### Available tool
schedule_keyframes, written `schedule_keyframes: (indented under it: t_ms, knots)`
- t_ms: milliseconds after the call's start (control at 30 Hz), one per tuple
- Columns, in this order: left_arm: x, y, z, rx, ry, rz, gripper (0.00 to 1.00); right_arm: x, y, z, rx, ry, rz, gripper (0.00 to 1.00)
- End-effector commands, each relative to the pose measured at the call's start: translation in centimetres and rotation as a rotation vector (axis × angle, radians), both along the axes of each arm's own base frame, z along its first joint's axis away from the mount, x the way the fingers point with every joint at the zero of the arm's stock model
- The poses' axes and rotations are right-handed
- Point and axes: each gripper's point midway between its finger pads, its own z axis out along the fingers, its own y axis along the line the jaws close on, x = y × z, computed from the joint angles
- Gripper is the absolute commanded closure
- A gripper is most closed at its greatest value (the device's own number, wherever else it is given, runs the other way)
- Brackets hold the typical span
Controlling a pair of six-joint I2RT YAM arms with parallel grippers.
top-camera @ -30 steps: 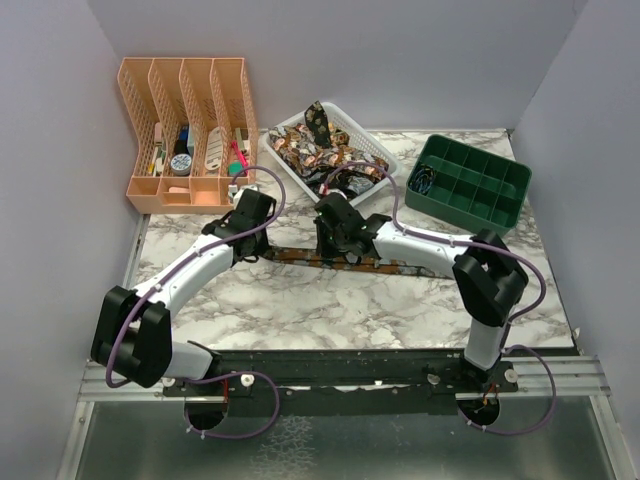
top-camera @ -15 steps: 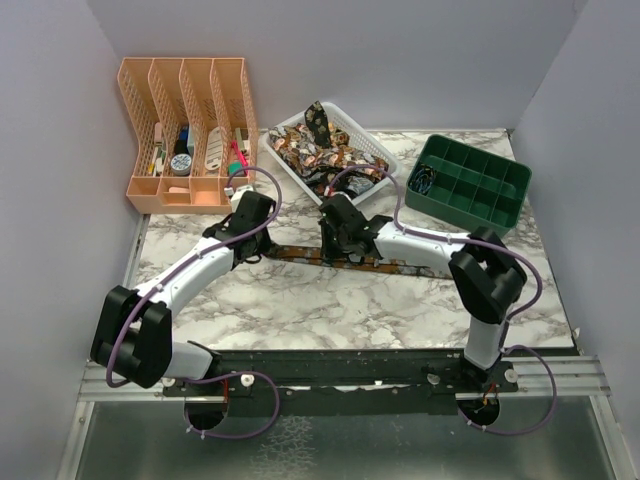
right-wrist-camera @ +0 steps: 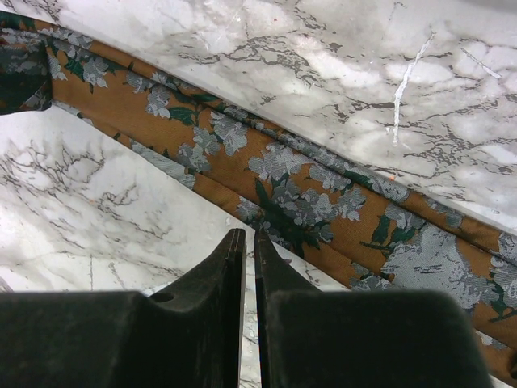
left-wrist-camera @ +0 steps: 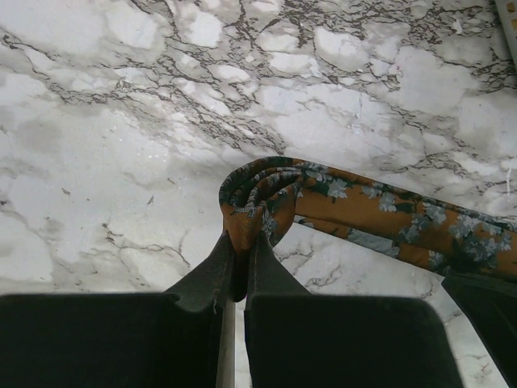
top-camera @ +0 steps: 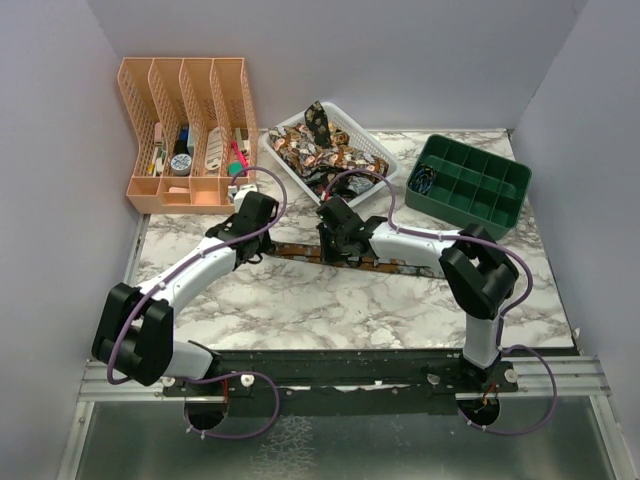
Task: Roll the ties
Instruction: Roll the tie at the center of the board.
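Your left gripper (left-wrist-camera: 240, 242) has its fingers (left-wrist-camera: 212, 271) pressed together, pinching the left end of the tie (left-wrist-camera: 363, 218). That end is curled over into a small loose roll right at the fingertips. From the roll, the tie runs flat to the right across the marble table (top-camera: 300, 300).

Your right gripper (right-wrist-camera: 246, 236) sits further right along the same tie. Its fingers (right-wrist-camera: 218, 267) are drawn nearly together with a thin slit between them. The tips rest at the near edge of the fabric, and the flat orange floral band passes just beyond them. You cannot tell whether any cloth is caught in that slit.

From above, the tie lies left to right mid-table, with both grippers on its left part. More ties (top-camera: 310, 150) are heaped in the white basket (top-camera: 385, 158) at the far side.
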Motion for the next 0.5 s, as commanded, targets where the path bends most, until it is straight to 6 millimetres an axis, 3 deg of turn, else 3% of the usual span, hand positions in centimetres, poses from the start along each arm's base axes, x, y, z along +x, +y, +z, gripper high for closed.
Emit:
schedule_keyframes:
  t_ms: [0, 467]
  knots:
    - [1.2, 0.3, 0.5, 0.065, -0.041, 0.025, 1.00, 0.4, 0.7, 2.4, 0.044, -0.030, 0.019, 0.86]
    - [1.8, -1.8, 1.1, 0.090, -0.123, 0.037, 1.00, -0.1, 1.0, 2.5, 0.082, -0.011, 0.006, 0.85]
